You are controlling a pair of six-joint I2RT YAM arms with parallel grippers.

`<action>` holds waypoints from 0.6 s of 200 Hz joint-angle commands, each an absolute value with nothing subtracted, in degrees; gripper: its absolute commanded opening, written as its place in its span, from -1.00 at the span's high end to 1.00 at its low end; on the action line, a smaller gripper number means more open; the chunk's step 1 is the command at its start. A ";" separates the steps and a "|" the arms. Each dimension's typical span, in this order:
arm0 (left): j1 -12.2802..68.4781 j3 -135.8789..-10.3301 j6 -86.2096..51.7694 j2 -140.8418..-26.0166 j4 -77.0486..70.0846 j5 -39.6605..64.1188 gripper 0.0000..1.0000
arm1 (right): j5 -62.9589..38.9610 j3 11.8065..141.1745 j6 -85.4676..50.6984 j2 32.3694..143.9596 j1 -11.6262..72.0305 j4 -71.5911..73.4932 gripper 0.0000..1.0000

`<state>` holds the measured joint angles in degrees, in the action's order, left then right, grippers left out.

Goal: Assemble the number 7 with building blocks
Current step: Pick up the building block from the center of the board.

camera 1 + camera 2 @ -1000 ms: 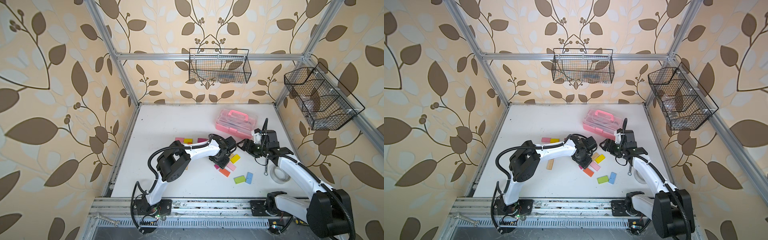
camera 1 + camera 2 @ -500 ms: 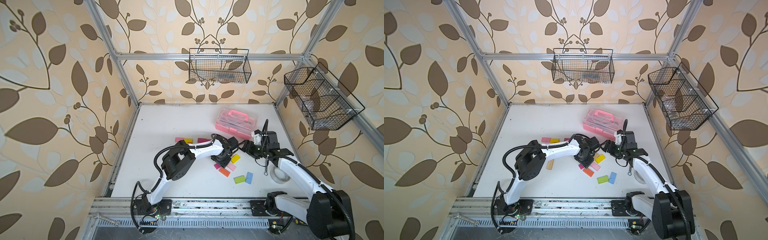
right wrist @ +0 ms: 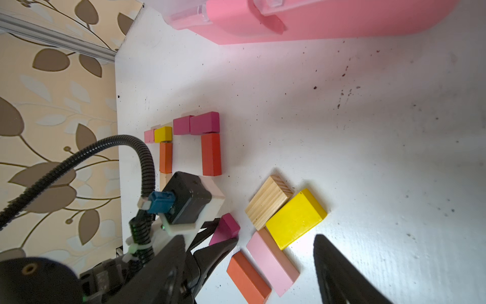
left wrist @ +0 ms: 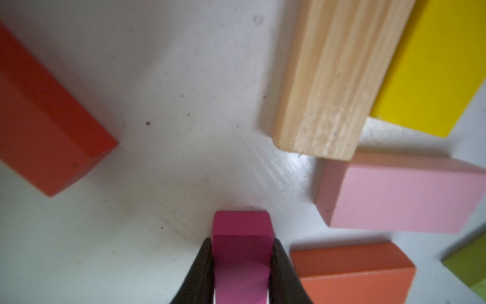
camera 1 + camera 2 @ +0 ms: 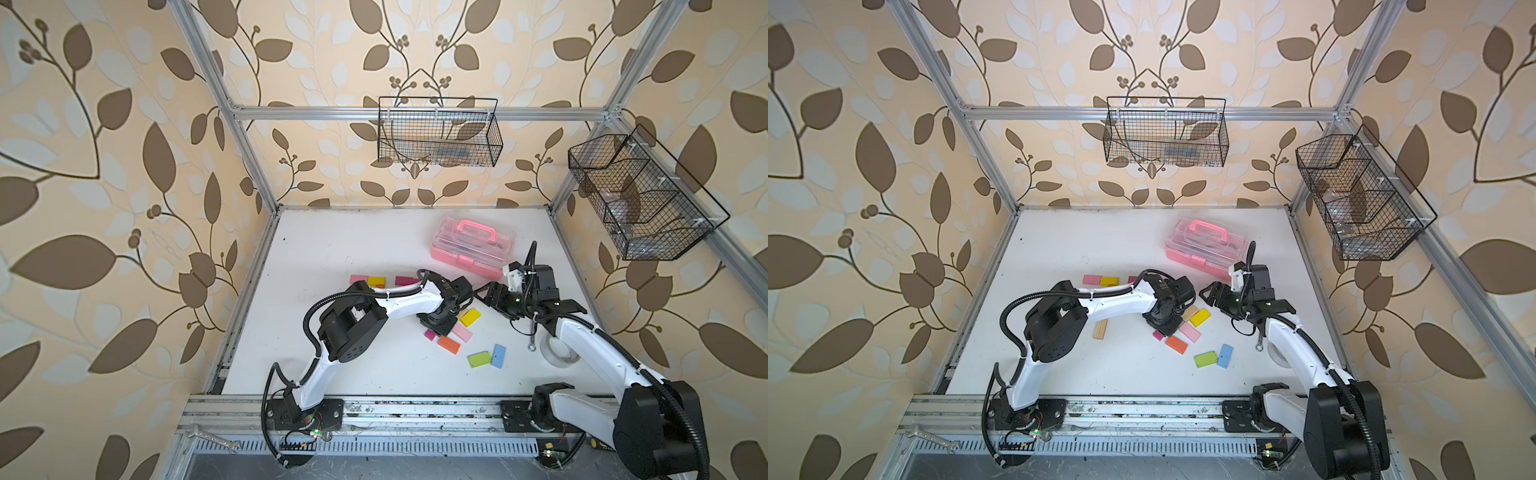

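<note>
My left gripper [image 4: 241, 240] is shut on a magenta block [image 4: 241, 229], gripped by its long sides and tilted, as the right wrist view shows [image 3: 225, 227]. Around it lie loose building blocks: wood [image 4: 336, 79], yellow [image 4: 431, 65], pink [image 4: 405, 194], orange [image 4: 352, 271], plus green [image 5: 478, 359] and blue [image 5: 498, 356]. The number 7 stands as two magenta blocks [image 3: 196, 123] with a red stem [image 3: 211, 154]. Beside it is a second figure of pink, yellow, orange and wood [image 3: 165, 155]. My right gripper [image 3: 276, 244] hangs open just right of the loose blocks [image 5: 490, 291].
A pink clear-lidded case [image 5: 473, 247] sits behind the right arm. A tape roll [image 5: 559, 353] and a small wrench [image 5: 533, 338] lie near the right edge. Wire baskets hang on the back wall [image 5: 438, 133] and the right wall [image 5: 640, 199].
The left gripper lowered a little among the loose blocks and its jaws closed on the magenta block. The right arm has barely moved.
</note>
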<state>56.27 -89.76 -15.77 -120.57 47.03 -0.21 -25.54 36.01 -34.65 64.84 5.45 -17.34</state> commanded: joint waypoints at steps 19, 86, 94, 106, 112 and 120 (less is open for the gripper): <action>53.43 -79.37 -28.76 -105.20 42.17 -1.76 0.57 | -26.10 35.16 -34.71 64.33 5.27 -16.46 -0.55; 48.74 -76.71 -40.56 -105.64 36.42 0.40 0.75 | -27.70 33.99 -35.58 66.37 5.26 -13.35 -0.54; 48.61 -77.83 -40.68 -107.05 36.80 0.41 0.77 | -27.65 34.09 -35.29 66.34 5.27 -13.58 -0.54; 48.35 -79.31 -40.90 -109.00 37.18 0.33 0.78 | -27.43 34.19 -34.75 66.25 5.27 -14.09 -0.54; 48.21 -79.91 -40.96 -109.75 37.20 0.37 0.79 | -27.24 34.23 -34.42 66.10 5.29 -14.33 -0.54; 48.08 -80.71 -41.13 -110.71 37.27 0.56 0.79 | -26.94 34.36 -33.93 66.21 5.27 -14.66 -0.54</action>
<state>48.66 -77.47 -38.50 -108.55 36.88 0.10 -26.63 34.89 -35.40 66.17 5.45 -14.28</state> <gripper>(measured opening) 0.300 0.770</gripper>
